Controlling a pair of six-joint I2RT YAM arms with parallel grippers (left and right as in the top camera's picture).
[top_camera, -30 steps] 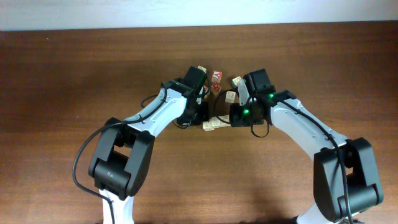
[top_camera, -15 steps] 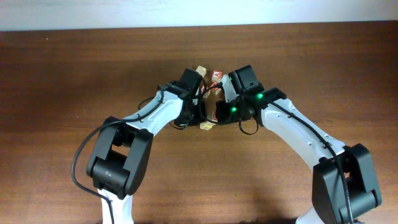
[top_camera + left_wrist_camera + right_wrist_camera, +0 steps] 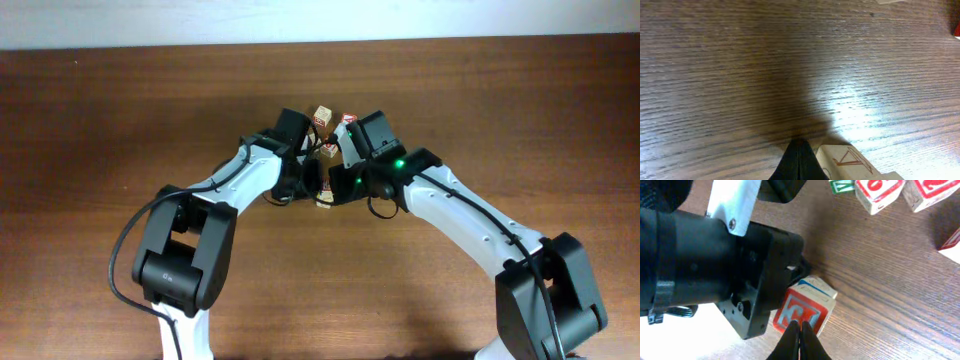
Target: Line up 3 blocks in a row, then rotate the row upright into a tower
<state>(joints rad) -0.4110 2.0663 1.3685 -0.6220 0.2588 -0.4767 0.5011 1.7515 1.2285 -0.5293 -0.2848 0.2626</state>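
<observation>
Three blocks need turning, and from my seat I cannot certify a single one as finished: nothing on the table [image 3: 120,120] shows how any cube first lay. What I can see is one turn in hand. The right gripper [image 3: 800,330] is pinched fully closed with nothing between its fingers, its tip held above the red-lettered block [image 3: 802,311], which sits hard against the left arm's black housing [image 3: 740,265]. The left gripper [image 3: 799,152] is likewise closed and empty, its tip down at the wood just beside a pale block [image 3: 847,161] bearing a thin red letter; whether that is the same cube I cannot tell. Other cubes lie loose beyond, a green-lettered block [image 3: 842,185] among them, near the red-lettered one but apart from it. My judgement is that the pushing is under way, with some of the three still to do. Against the overhead view of a second ago, both arms have swung left. The right wrist now covers two cubes that were then in plain sight, and the pale piece [image 3: 325,200] low between the arms has slid a little left.
</observation>
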